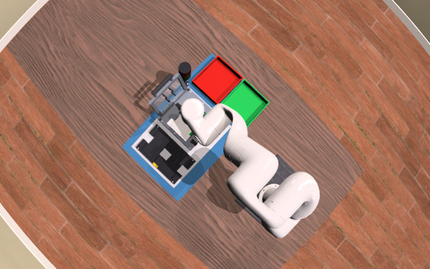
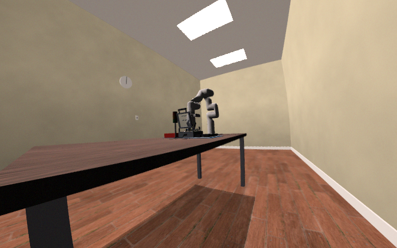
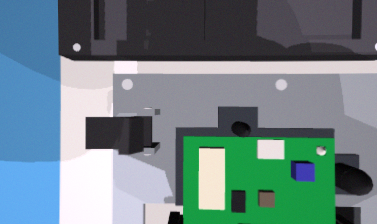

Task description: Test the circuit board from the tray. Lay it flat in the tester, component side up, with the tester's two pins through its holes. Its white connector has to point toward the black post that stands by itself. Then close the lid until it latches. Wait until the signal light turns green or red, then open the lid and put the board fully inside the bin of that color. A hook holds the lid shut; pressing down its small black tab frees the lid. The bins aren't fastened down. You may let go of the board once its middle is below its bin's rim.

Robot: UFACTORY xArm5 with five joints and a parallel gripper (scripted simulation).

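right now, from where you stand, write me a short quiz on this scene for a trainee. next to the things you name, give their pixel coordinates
1. True or false: the tester's lid (image 1: 154, 108) (image 2: 179, 120) is closed.
2. Which color is the small block near the hole in one corner of the circuit board (image 1: 191, 134) (image 3: 249, 175)?
a) orange
b) blue
c) pink
3. Fill in: the bin beside the red bin (image 1: 216, 79) (image 2: 169, 135) is ____.

Key: 1 false; 2 b; 3 green

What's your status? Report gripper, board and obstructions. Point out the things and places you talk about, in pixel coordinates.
Gripper (image 2: 192, 126) (image 3: 261, 218) at the board, grip unconfirmed. Circuit board (image 1: 191, 133) (image 3: 259, 172) component side up over tester recess, seating unconfirmed. Lid (image 1: 182, 82) (image 2: 179, 120) raised; no obstruction seen over board's visible part.
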